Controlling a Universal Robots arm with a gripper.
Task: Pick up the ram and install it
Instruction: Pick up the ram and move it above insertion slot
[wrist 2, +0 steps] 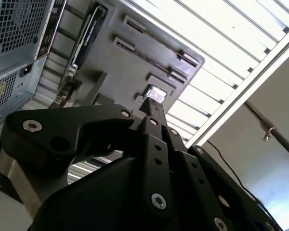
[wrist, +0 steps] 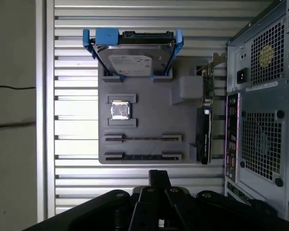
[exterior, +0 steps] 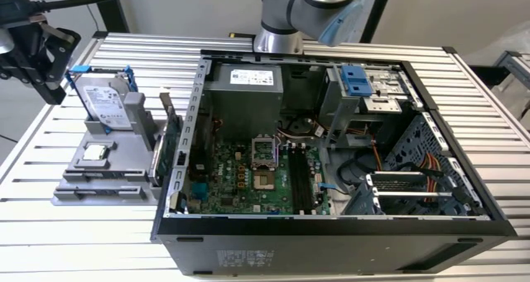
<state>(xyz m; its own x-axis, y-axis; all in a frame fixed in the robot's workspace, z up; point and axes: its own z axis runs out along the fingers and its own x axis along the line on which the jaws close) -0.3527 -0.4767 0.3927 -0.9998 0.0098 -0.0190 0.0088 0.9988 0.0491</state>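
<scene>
My black claw (wrist: 159,175), open or closed I cannot tell, hangs by the grey plastic tray (wrist: 149,115) holding the uninstalled dark-green ram stick (wrist: 142,156).

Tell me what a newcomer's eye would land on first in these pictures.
The open computer case dominates the middle of the exterior view, with its motherboard and cables exposed. On the exterior view's left, a gray parts tray holds a silver hard drive with blue rails standing upright. In the first wrist view, the black end effector hovers just off that tray's edge.
</scene>
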